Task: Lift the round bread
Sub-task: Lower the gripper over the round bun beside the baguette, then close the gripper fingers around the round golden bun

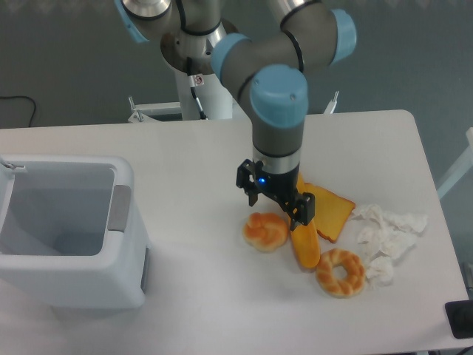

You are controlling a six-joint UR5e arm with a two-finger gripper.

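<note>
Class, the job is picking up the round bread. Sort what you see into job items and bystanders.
Job items: round bread; gripper, open above it.
Bystanders: long loaf; ring bread; toast slice; crumpled tissue; white bin.

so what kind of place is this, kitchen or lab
Most likely a robot lab: a bare white table against a plain grey wall, an industrial arm whose gripper hangs over the round bread, and a white bin.

Arm bent low, claw (pixel 275 203) pointing down, fingers apart (approx. vertical).
</note>
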